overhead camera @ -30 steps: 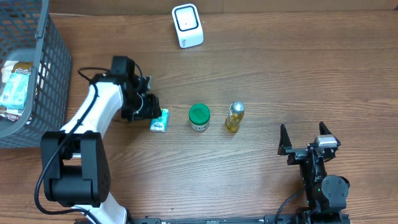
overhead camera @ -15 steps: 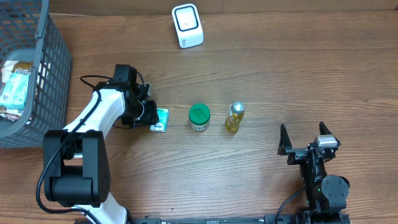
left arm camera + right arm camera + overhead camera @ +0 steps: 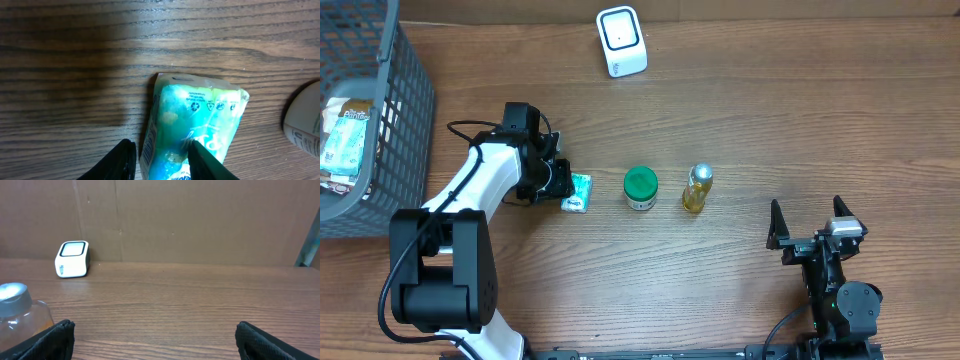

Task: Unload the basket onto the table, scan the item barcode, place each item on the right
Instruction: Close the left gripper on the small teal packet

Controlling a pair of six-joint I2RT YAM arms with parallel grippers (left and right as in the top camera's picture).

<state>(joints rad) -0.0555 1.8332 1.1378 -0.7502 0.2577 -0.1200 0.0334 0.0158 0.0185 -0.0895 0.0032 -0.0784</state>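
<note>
A teal snack packet [image 3: 578, 192] lies flat on the wooden table, left of centre. In the left wrist view the packet [image 3: 195, 120] fills the middle, with print and a barcode strip along its left edge. My left gripper [image 3: 563, 185] [image 3: 161, 146] sits at the packet's near end, one finger beside its left edge and the other over its top. The white scanner [image 3: 621, 40] [image 3: 72, 259] stands at the back of the table. My right gripper [image 3: 808, 222] [image 3: 155, 340] rests at the front right, wide open and holding nothing.
A green-lidded jar [image 3: 640, 187] [image 3: 302, 125] and a yellow bottle [image 3: 696, 188] [image 3: 20, 310] stand in a row right of the packet. A grey wire basket [image 3: 390, 120] with packaged goods sits at the far left. A cardboard wall closes off the back.
My left gripper has shifted slightly toward the front onto the packet and its jaws have narrowed. The right arm has not moved.
</note>
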